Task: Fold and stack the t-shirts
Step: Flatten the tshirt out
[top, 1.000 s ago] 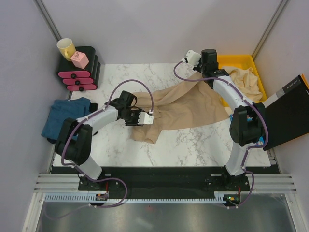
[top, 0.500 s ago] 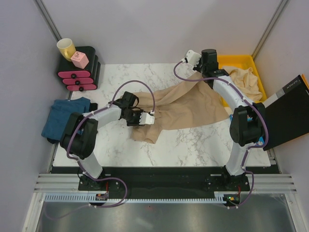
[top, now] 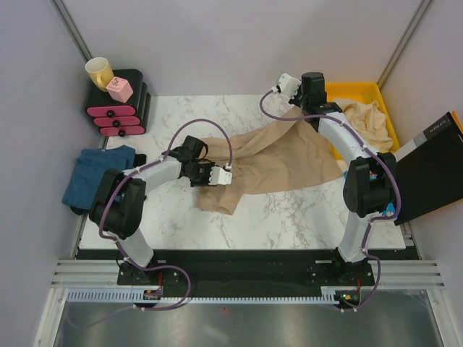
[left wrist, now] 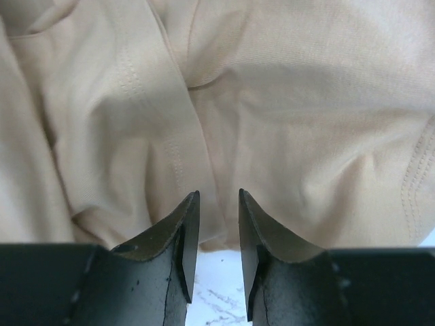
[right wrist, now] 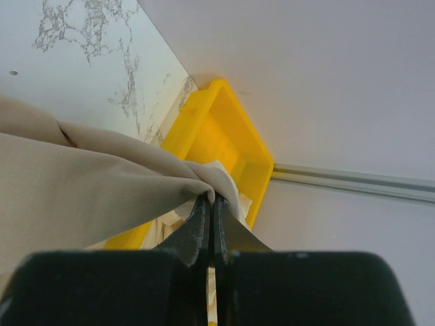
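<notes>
The tan t-shirt is spread in loose folds across the middle of the bench. One bunched corner is raised at the back beside the yellow bin, where it is clamped by the right end effector, its jaws pressed together on the cloth. The left end effector is held low over the shirt's crumpled left end, its jaws a little apart with nothing caught between them; a stitched seam is seen just beyond the tips. The step in hand is judged to be the taking of a second hold, so that the shirt can be drawn flat. This is best done by pressing the tips onto a single edge or seam rather than a thick bundle and closing them fully before any pull. The two holds are then best drawn apart evenly, so that no layer is slipped. The blue t-shirt, lying at the bench's left edge, is best left undisturbed.
</notes>
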`<state>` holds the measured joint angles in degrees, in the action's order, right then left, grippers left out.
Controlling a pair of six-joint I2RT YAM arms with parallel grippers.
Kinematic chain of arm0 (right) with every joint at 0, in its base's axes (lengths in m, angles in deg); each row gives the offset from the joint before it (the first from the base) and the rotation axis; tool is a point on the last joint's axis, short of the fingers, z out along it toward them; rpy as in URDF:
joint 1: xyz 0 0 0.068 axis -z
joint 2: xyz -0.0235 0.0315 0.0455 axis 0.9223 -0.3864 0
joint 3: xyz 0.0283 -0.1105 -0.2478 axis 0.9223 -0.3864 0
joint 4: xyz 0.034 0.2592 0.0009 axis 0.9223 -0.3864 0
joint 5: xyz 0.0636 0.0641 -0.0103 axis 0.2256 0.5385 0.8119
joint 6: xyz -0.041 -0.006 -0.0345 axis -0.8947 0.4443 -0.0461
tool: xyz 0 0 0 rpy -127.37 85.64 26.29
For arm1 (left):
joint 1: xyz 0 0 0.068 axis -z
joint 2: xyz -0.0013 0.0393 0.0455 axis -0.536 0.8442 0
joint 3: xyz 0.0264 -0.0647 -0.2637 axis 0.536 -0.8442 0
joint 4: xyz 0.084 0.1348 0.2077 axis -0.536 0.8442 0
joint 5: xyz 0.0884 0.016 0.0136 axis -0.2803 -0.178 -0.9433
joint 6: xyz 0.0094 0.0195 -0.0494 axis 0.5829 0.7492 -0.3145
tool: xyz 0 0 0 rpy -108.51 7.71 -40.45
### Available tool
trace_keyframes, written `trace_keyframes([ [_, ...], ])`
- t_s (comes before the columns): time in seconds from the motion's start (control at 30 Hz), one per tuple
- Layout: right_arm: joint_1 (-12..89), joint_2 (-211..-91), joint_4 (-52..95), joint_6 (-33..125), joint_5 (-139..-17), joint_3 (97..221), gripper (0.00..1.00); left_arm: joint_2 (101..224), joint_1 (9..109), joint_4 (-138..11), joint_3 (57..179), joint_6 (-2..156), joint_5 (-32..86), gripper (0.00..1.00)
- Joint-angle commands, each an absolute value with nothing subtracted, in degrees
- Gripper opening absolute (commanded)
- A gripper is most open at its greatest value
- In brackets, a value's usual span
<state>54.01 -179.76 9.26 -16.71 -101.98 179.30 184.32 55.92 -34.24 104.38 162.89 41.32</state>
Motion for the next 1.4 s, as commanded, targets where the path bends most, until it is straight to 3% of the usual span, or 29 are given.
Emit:
trace_keyframes([
  [0.0,54.00,-180.40,11.36,-16.97,-102.78,182.88,0.00,187.77,56.14,-37.13,106.65,161.60,40.56,0.37],
  [0.57,54.00,-179.78,11.09,-16.19,-103.05,181.47,0.00,188.82,56.05,-41.44,106.39,161.07,37.04,0.39],
  [0.63,54.09,-179.96,11.00,-15.92,-102.96,181.65,0.00,190.40,56.14,-41.44,106.48,160.99,36.69,0.31],
  [0.67,54.00,-180.04,11.09,-15.92,-103.05,181.65,0.00,190.93,56.23,-41.44,106.65,160.81,36.08,0.13],
  [0.7,54.00,-180.05,11.09,-15.83,-103.05,181.82,0.00,191.46,56.32,-41.53,106.92,160.72,35.81,0.02],
  [1.0,54.09,-179.43,11.18,-16.62,-103.13,181.29,0.00,187.51,56.23,-41.97,110.78,158.18,33.00,0.02],
  [1.37,54.35,-178.72,23.99,-22.41,-108.57,181.91,0.00,183.90,53.42,-54.33,136.08,156.41,15.36,0.02],
])
